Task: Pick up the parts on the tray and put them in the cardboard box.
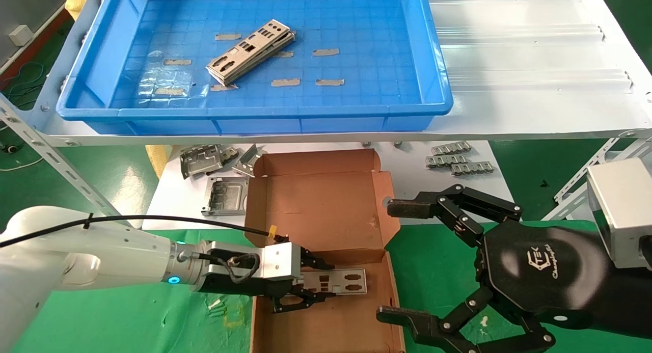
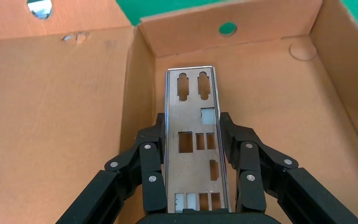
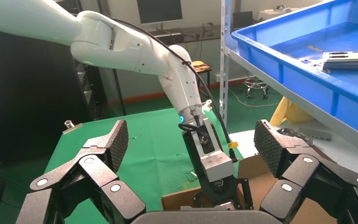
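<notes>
My left gripper [image 1: 321, 281] is shut on one silver-grey part [image 1: 346, 281] and holds it flat and low inside the open cardboard box [image 1: 316, 200]. In the left wrist view the fingers [image 2: 230, 135] press both long edges of the part [image 2: 189, 107] above the box floor [image 2: 279, 102]. A stack of parts [image 1: 251, 51] lies in the blue tray [image 1: 254, 116] on the shelf, also seen in the right wrist view [image 3: 349, 59]. My right gripper [image 1: 397, 261] is wide open and empty, just right of the box.
Bent grey brackets [image 1: 204, 162] and ribbed strips [image 1: 458, 159] lie on the white table behind the box, under the shelf [image 1: 535, 62]. The box lid stands open toward the shelf. A green mat [image 1: 127, 312] surrounds the box.
</notes>
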